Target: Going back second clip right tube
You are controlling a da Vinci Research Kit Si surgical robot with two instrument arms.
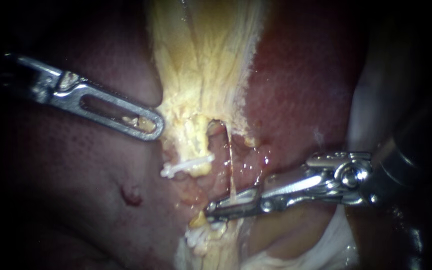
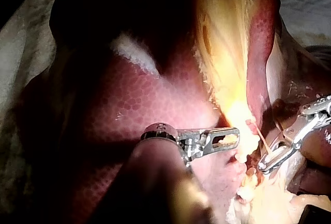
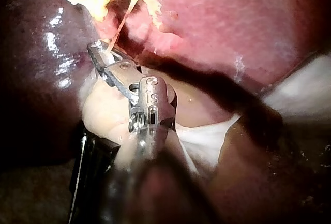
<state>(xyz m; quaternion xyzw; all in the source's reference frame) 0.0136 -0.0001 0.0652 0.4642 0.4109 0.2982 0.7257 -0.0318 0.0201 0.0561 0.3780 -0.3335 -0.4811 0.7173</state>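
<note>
Dark red liver (image 1: 76, 190) fills the field, with a broad band of yellow fatty tissue (image 1: 201, 60) running down its middle and narrowing to a stalk. White membrane (image 1: 333, 245) shows at the liver's lower right edge. The right instrument (image 1: 231, 205) reaches in level from the right; its jaws stand slightly apart, a narrow gap between them, and the right tube (image 1: 229, 160), a thin pale strand dropping from the stalk, runs down into that gap. The left instrument (image 1: 143, 122) comes in from the left, its windowed jaws pressed together on the left edge of the yellow tissue, flakes of it showing in the window. One white clip (image 1: 188, 165) sits across the stalk to the left of the thin tube; a second white clip (image 1: 198, 236) lies just beneath the right instrument's jaws. Whether a clip sits on the tube inside the jaws cannot be seen.

The hazard looks plain: a backward pull with the strand caught between the jaws could stretch or tear it, or drag a clip loose.
</note>
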